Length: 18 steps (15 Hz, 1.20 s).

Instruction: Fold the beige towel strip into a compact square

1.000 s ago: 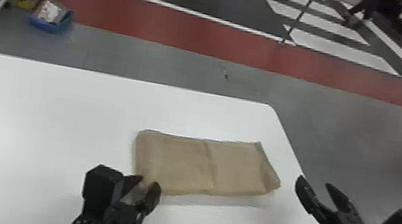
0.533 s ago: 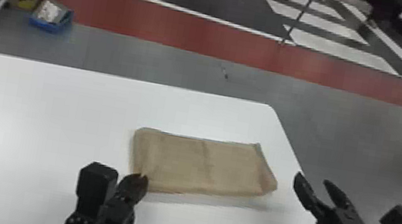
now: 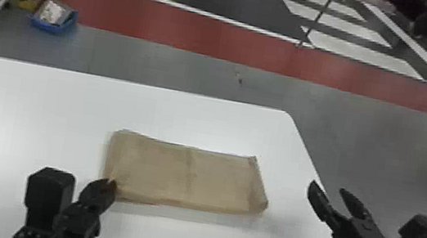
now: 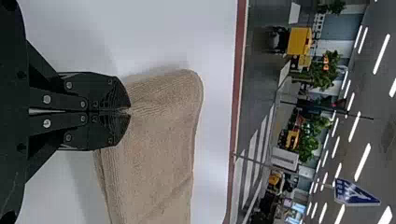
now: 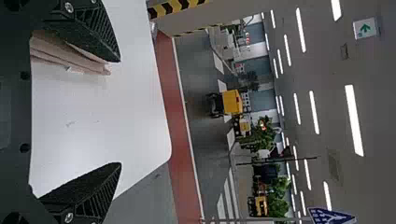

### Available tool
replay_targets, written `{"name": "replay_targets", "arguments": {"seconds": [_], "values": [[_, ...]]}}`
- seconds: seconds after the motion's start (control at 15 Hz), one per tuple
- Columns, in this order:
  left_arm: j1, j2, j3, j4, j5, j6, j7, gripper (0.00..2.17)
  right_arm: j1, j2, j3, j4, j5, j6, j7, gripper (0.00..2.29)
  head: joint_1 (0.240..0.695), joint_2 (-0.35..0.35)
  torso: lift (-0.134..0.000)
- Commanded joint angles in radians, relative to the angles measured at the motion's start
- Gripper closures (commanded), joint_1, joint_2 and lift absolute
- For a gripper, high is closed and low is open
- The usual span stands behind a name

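Black left gripper point(image 3: 111, 185) closed on one corner of a beige rectangular cloth towel point(image 3: 186, 176); black right gripper point(image 3: 327, 187) wide open, empty.

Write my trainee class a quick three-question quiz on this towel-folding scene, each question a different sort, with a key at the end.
1. True or false: the fingers of the right gripper stand apart, with nothing between them.

2. Multiple choice: where does the left gripper pinch the towel?
A) at its far right corner
B) at its near left corner
C) on its middle crease

3. Fill in the missing word: the towel lies on a ____ table.

Key: 1 true; 2 B; 3 white.
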Motion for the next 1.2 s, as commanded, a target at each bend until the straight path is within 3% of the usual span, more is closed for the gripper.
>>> {"name": "replay_targets", "arguments": {"seconds": [0.0, 0.4, 0.87, 1.0, 1.07, 1.13], "values": [[0.05, 0.026, 0.057, -0.063, 0.001, 0.018, -0.001, 1.71, 0.0, 0.0, 0.014, -0.003, 0.002, 0.0, -0.003, 0.09, 0.695, -0.35, -0.124], [0.168, 0.063, 0.17, -0.186, 0.012, 0.027, -0.01, 1.71, -0.011, 0.0, 0.063, -0.006, 0.014, 0.003, -0.026, 0.09, 0.695, -0.35, -0.124], [0.176, 0.058, 0.149, -0.192, 0.01, 0.046, -0.021, 1.69, -0.038, 0.003, 0.106, -0.008, 0.033, 0.024, -0.053, 0.09, 0.695, -0.35, -0.124], [0.174, 0.058, 0.15, -0.194, 0.01, 0.043, -0.031, 1.31, -0.044, 0.003, 0.117, -0.009, 0.033, 0.036, -0.053, 0.09, 0.695, -0.35, -0.124], [0.173, 0.061, 0.15, -0.2, 0.01, 0.037, -0.036, 0.56, -0.048, 0.003, 0.123, -0.009, 0.036, 0.039, -0.056, 0.09, 0.695, -0.35, -0.124], [0.173, 0.063, 0.156, -0.209, 0.01, 0.027, -0.036, 0.12, -0.048, 0.003, 0.129, -0.011, 0.039, 0.039, -0.062, 0.09, 0.695, -0.35, -0.124]]}}
